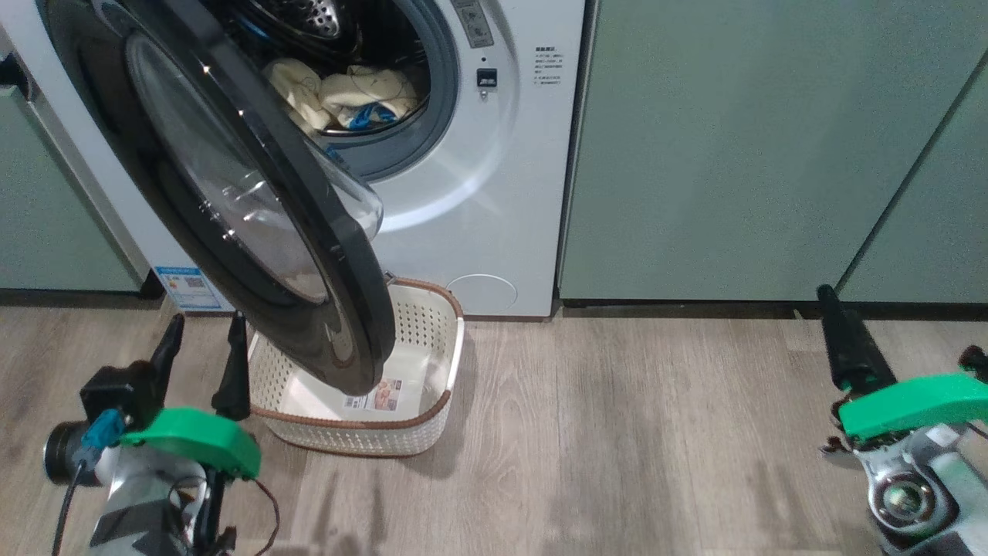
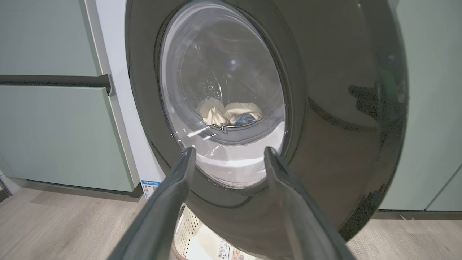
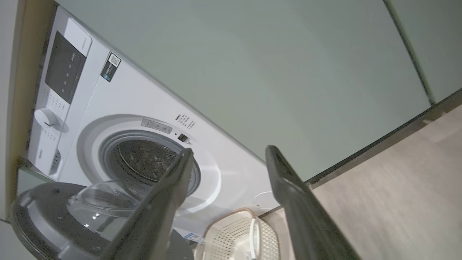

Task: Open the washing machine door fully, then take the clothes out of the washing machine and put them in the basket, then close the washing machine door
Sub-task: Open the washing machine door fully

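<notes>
Both the left hand (image 1: 207, 318) and right hand (image 3: 229, 150) gape empty; the left faces the half-open door (image 1: 208, 177), likely to widen it. Clothes (image 1: 347, 96) wait inside the washing machine (image 1: 494, 193).

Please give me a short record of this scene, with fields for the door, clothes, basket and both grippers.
door: washing machine door partly open, overhanging the basket
clothes: clothes in the drum of the washing machine
basket: on the floor before the machine, no clothes visible inside
left gripper: left gripper open, empty, facing the door glass
right gripper: right gripper open, empty, off to the right side
</notes>
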Controlling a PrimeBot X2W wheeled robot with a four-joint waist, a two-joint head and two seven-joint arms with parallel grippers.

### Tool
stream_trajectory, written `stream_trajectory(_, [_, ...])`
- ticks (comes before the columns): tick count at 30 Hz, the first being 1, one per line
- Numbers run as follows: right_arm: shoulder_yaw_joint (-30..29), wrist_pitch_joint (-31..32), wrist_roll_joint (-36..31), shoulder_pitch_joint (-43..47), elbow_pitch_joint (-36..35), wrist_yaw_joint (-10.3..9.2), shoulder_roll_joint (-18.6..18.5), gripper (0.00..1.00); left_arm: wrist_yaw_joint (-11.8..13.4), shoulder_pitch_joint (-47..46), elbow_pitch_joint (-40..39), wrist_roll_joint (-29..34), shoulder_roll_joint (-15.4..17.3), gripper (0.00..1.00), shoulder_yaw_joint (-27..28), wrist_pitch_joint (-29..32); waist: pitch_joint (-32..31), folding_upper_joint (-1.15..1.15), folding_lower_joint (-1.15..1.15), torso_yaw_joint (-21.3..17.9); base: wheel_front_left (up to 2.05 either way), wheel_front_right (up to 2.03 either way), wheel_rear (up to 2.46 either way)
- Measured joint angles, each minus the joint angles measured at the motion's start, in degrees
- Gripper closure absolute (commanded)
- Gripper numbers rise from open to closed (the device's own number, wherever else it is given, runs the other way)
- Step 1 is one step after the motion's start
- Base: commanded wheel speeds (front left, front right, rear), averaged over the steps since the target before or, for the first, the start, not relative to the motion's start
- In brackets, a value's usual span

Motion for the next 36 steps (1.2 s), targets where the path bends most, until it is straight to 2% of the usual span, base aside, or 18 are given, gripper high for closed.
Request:
stream_trajectory(2, [-1.25,-0.26,-3.34,0.17,0.96,0.0,-0.51,0.0,0.0,0.37,-0.01,0.0,-0.14,0.0,0.03,0.0,-0.13,0.0,0.0,-0.23,0.0,0.0,0.0])
stream_trajectory(8, [-13.55,-0.37,-19.94,4.14,-0.85,0.0,0.96,0.0,-0.01,0.4,-0.27,0.0,-0.36,0.0,0.08,0.0,-0.21,0.0,0.0,-0.33,0.0,0.0,0.0])
stream_trajectory(14, [-18.61,-0.37,-33.63,8.89,-1.67,0.0,4.13,0.0,-0.02,0.41,-0.27,-0.01,-0.37,0.0,0.08,0.0,-0.39,0.0,0.0,-0.33,0.0,0.0,0.0])
stream_trajectory(18, [-21.04,-0.37,-41.8,10.42,-0.98,0.0,4.41,0.0,-0.02,0.42,-0.26,-0.09,-0.37,0.0,0.07,0.0,-0.42,0.0,0.0,-0.25,0.0,0.0,0.0])
stream_trajectory(19, [-21.04,-0.37,-41.8,10.42,-0.98,0.0,4.41,0.0,-0.02,0.42,-0.26,-0.09,-0.37,0.0,0.07,0.0,-0.42,0.0,0.0,-0.25,0.0,0.0,0.0])
stream_trajectory(26, [-23.49,-0.37,-52.49,11.78,-0.69,0.0,5.86,0.0,-0.02,0.42,0.08,-0.1,-0.34,0.0,-0.03,0.0,-0.22,0.0,0.0,0.06,0.0,0.0,0.0])
stream_trajectory(36, [-24.14,-0.37,-53.91,12.78,-0.89,0.0,6.97,0.0,-0.03,0.41,1.13,-0.67,-0.05,0.0,-0.81,0.0,0.13,0.0,0.0,0.42,0.0,0.0,0.0])
